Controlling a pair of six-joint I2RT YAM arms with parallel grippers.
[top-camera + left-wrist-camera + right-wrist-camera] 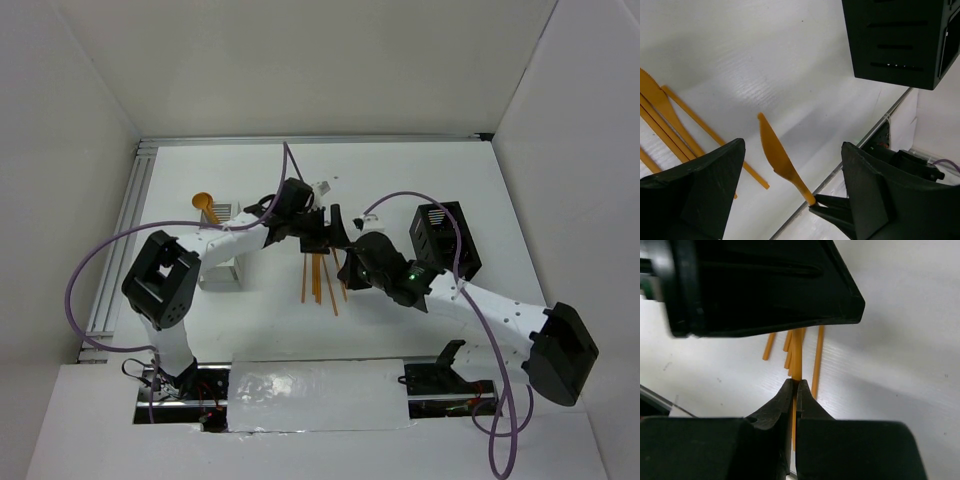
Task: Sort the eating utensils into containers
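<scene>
— What does the overhead view give you?

— Both arms reach in and meet over the middle of the table [400,180]. The left gripper [318,232] and the right gripper [342,240] sit close together, just above a loose bunch of orange utensils [320,280] lying flat. The white caddy [222,270] is by the left arm, with a spoon [204,200] poking out past its far end. The black caddy [445,240] stands apart on the right.

— And the left wrist?

— Its fingers [700,195] are spread wide, one on either side of an orange knife [776,155], touching it nowhere. The knife hangs tilted above the table, with its handle end caught in two black tips at the bottom of the view. The black caddy fills the top right corner, and more utensils lie to the left.

— The right wrist?

— Its fingers [782,400] are pressed together, pinching that knife. It shows edge-on as a thin orange strip running out past the tips. Other utensils lie on the table beyond. A big black part crosses the top; I can't tell what it is.
</scene>
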